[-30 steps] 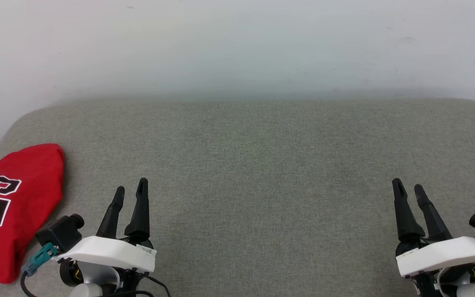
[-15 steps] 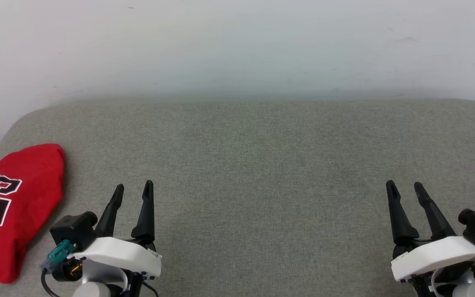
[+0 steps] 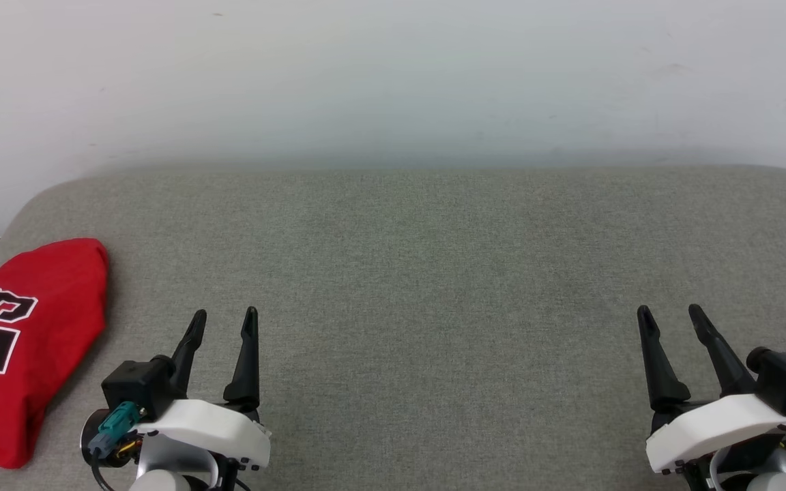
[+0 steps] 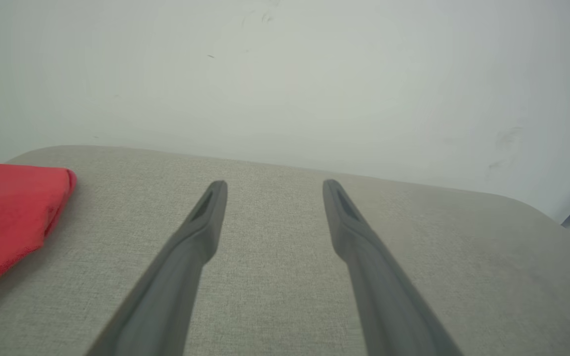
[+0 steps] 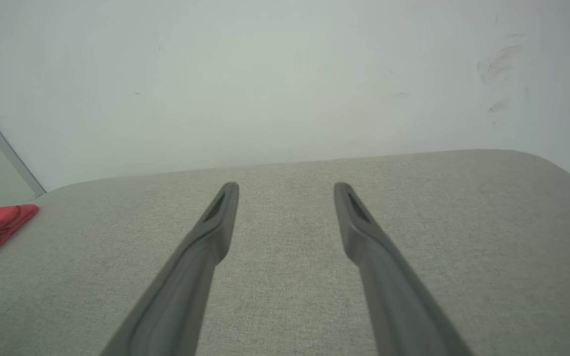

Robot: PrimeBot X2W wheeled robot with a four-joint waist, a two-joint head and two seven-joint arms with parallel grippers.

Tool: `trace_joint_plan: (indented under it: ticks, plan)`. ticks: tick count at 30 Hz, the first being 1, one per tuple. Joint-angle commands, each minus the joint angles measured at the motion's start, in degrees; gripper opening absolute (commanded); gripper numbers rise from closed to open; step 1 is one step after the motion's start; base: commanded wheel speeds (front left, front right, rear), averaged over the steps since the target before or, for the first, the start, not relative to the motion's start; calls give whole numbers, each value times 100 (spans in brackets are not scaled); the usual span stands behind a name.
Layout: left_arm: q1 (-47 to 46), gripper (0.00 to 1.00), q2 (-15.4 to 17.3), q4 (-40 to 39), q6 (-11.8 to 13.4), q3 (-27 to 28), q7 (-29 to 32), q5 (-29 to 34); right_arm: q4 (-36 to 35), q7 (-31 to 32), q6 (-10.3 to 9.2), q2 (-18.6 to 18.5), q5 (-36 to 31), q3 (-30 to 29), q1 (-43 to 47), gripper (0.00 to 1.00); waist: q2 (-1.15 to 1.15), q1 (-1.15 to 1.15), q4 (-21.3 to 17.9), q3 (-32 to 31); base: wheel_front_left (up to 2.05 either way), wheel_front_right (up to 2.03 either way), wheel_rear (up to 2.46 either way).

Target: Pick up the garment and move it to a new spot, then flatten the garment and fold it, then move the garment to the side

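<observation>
Soft, even, bright light falls on the grey woven cushion [image 3: 434, 273] before me, without glare. The red jersey [image 3: 31, 341] casts a faint shadow on the cushion beside it. In my left wrist view the long dark fingers [image 4: 186, 262] of my left gripper [image 4: 273, 183] blur toward the lens, and the cushion's far edge bows.
</observation>
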Motion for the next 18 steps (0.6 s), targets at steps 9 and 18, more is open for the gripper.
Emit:
trace_joint_plan:
  ticks: [9,18]
  plan:
    - [-37,100,-28,111,-50,54,-149,368,-129,56,-2,28,-497,-39,72,100,0,0,0,-10,0,0,0]
    - [-77,100,-91,254,-141,139,-254,680,-179,70,-2,35,-746,-46,119,100,0,0,-1,-21,0,0,0]
